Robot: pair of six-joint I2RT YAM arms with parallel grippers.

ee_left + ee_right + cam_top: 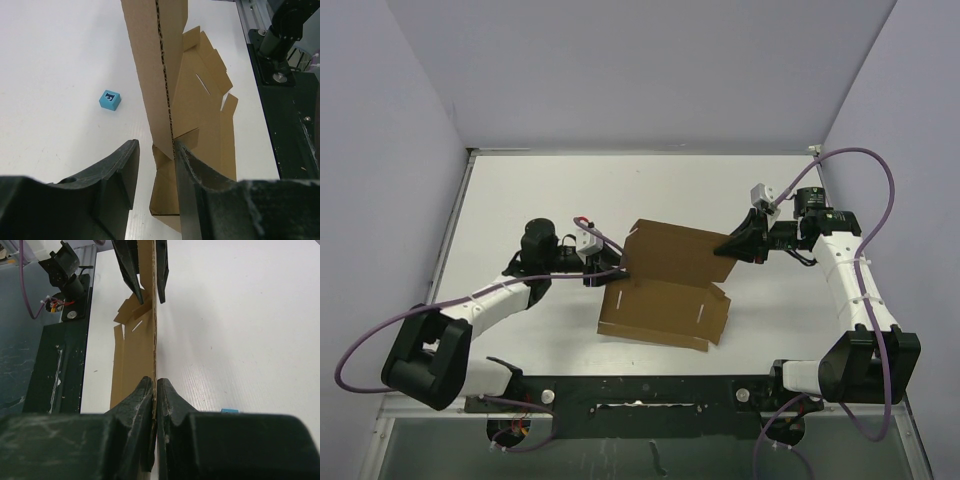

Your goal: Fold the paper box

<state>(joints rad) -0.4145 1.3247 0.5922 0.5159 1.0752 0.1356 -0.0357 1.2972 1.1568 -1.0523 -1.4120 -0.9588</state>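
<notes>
White worktop [520, 200]: two hands are working a half-raised paper box [665, 310] at its middle.
The left hand [156, 150] is straddling the upright flap [675, 252] with jaws apart, while the right hand [155, 387] is pinching the flap's far edge. Pushing slowly along the crease is looking safest.

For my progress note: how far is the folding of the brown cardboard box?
Done: one long panel of the brown cardboard box stands upright from the flat part. In hand: the right gripper pinches that panel's end; the left gripper stands open around the other end. Remaining: the other flaps stick out at angles; nothing is closed.
</notes>
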